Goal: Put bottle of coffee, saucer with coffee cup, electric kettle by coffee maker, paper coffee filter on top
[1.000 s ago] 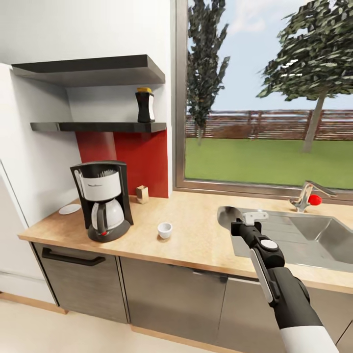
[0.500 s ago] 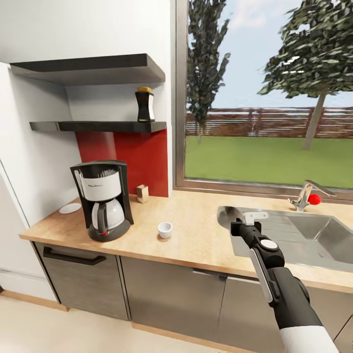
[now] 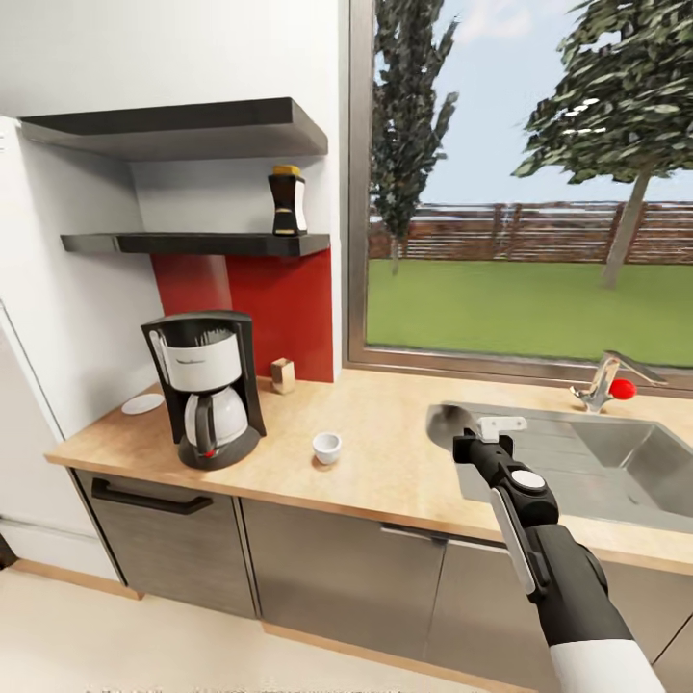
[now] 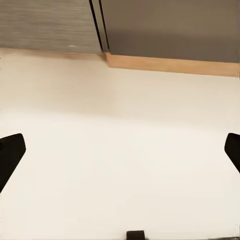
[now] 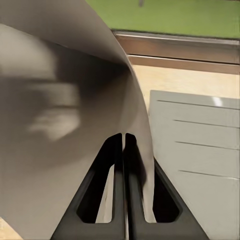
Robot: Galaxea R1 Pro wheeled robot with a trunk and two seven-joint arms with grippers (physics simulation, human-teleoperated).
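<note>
The black and white coffee maker [image 3: 207, 390] stands on the wooden countertop [image 3: 385, 472] at the left. To its left, by the wall, lies a white saucer [image 3: 142, 403]. To its right sits a small white coffee cup [image 3: 326, 448]. The dark bottle of coffee [image 3: 287, 202] with a yellow lid stands on the lower shelf [image 3: 192, 246]. My right gripper [image 3: 469, 445] hovers over the sink's left edge, shut on a grey paper coffee filter [image 3: 445, 423]; the right wrist view has the filter [image 5: 60, 125] curving over the closed fingers [image 5: 116, 165]. My left gripper [image 4: 122, 147] hangs open above the floor.
A steel sink [image 3: 597, 462] with a faucet [image 3: 602, 380] takes up the counter's right side under a large window. A small wooden box [image 3: 281, 375] stands against the red backsplash. A white fridge [image 3: 19, 385] flanks the counter's left end. Grey cabinets [image 3: 337, 568] run below.
The whole head view has shifted slightly, so the camera has moved. The right arm keeps the same pose with the filter in its gripper.
</note>
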